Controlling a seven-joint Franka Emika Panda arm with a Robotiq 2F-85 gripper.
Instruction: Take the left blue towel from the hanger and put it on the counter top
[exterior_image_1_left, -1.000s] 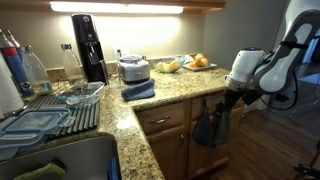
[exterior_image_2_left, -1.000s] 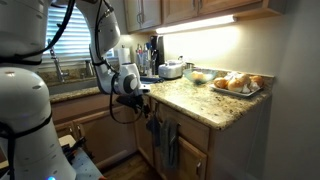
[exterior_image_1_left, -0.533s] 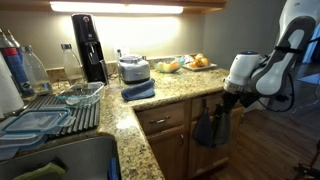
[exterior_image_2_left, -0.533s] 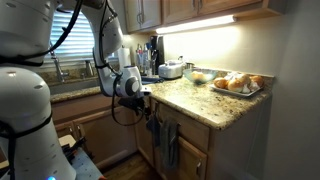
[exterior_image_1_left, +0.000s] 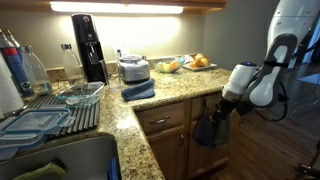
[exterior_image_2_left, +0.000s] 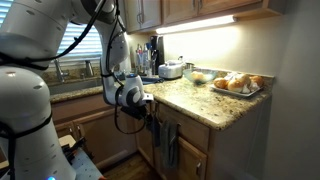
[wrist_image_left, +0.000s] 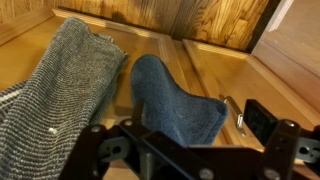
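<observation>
Gripper (wrist_image_left: 183, 130) squared up to the towel

Jaws stand wide. The left blue towel (wrist_image_left: 172, 105) hangs lengthwise down the cabinet (wrist_image_left: 200, 25), dead ahead between them, seemingly not yet pinched. A grey towel hangs just beside, and the tabletop (exterior_image_1_left: 185, 88) is above.

**Left blue towel** (exterior_image_1_left: 208, 131): a small, limp, dark slate-blue cloth. It hangs straight down against the honey-brown cabinet front, right of centre in an exterior view, just below the slab's rounded edge and not yet on the slab. In both exterior views it shows as a narrow dark strip; the towel (exterior_image_2_left: 156, 132) sits near the middle of the frame, in the lower half. In the wrist view, the smooth blue fold at centre is probably this same towel (wrist_image_left: 176, 104), backed by wood.

**Counter top** (exterior_image_1_left: 172, 86): glossy speckled tan-and-brown granite, running from lower left to right of centre. In an exterior view the counter top (exterior_image_2_left: 196, 101) crosses mid-frame, brightly lit.
</observation>
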